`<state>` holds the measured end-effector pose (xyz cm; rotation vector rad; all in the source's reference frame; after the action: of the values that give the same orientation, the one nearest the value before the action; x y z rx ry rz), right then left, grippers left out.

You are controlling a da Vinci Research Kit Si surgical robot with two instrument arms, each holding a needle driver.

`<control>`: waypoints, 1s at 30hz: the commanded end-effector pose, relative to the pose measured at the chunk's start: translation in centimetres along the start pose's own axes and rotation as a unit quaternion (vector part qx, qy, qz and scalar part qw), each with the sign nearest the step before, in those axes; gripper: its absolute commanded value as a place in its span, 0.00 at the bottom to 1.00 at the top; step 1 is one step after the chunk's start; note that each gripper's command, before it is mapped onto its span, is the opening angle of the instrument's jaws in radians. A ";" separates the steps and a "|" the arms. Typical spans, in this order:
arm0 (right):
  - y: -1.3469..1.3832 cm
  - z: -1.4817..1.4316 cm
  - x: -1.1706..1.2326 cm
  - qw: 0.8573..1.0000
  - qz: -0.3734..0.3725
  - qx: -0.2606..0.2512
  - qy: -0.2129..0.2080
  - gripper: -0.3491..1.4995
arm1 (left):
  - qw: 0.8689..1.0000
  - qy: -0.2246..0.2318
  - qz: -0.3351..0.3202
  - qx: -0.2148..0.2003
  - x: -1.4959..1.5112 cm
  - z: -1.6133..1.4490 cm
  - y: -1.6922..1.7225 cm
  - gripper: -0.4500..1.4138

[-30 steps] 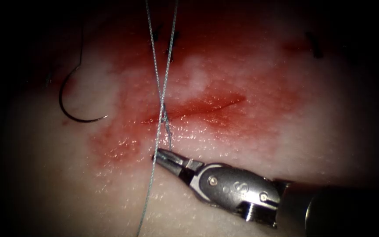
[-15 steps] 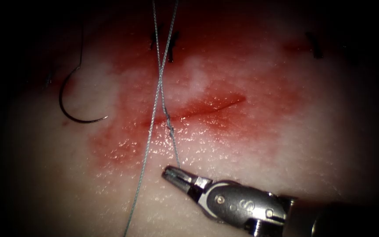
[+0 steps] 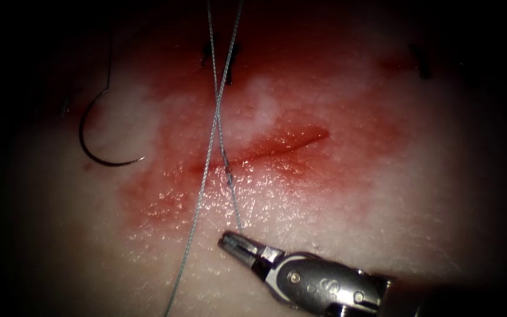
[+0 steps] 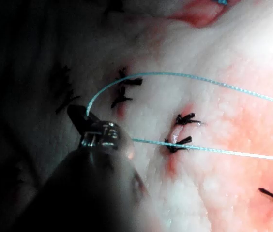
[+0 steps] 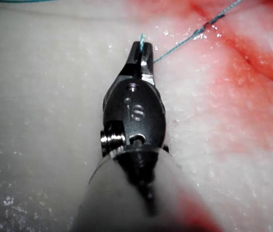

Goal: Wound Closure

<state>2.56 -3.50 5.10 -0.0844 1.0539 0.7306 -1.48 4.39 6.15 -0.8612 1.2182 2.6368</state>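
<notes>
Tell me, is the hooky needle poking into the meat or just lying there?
Lying there. The needle rests on the tissue, left of the cut, its whole curve showing. The right pincer is shut on the thread.

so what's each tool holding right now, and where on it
The right tool is shut on the thread at its short free end, below the cut. The left tool grips the other strand. The needle lies free on the tissue, left of the cut.

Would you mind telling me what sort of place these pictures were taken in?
Most likely a surgical-robot practice bench. A slab of tissue with a cut, red fluid and earlier stitches; the right tool and left tool each shut on thread; a curved needle lying free left of the cut.
</notes>
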 end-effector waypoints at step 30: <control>0.08 0.05 0.25 0.998 0.029 0.001 0.049 0.80 | 0.921 0.338 -0.138 -0.134 0.41 -0.51 0.40 0.00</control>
<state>2.57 -3.24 4.88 -0.0915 1.1556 0.7853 -1.71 3.57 5.86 -1.9937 0.6877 2.3339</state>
